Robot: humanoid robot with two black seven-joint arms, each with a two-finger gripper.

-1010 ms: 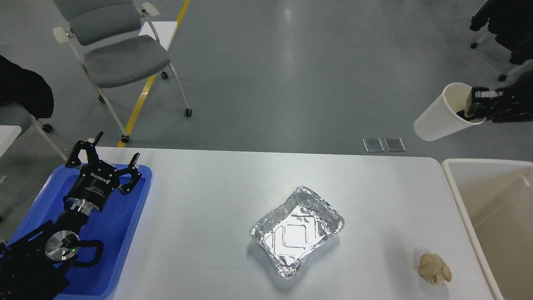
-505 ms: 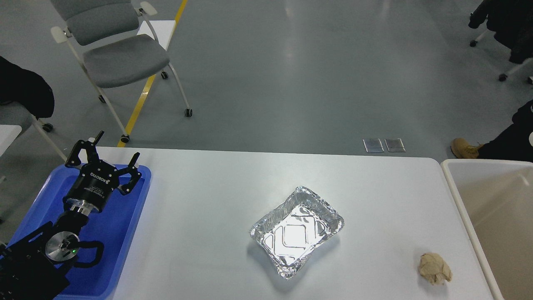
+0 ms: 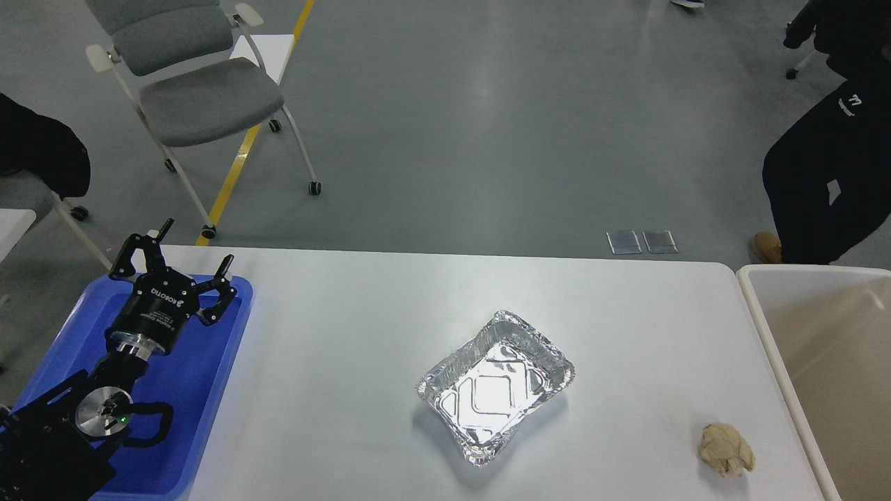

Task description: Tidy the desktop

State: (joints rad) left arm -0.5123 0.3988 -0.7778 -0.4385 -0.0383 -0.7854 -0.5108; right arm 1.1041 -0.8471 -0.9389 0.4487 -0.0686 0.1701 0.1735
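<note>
Across the lower half of the frame lies the desktop (image 3: 334, 362), white and wide, bearing a foil tray (image 3: 495, 385) at centre and a crumpled brown paper wad (image 3: 726, 449) at lower right, just beside the beige bin (image 3: 766, 327). My left gripper (image 3: 188, 257) hovers over the blue tray (image 3: 230, 348) at lower left, fingers spread and holding nothing. The right gripper is out of view, so I cannot report its state. I judge the next step to be clearing the wad or foil tray; the foil looks thin and would crush under a hard pinch, so I would take it by the rim. The bin's interior and the blue tray's near end are cut off by the frame edges.
</note>
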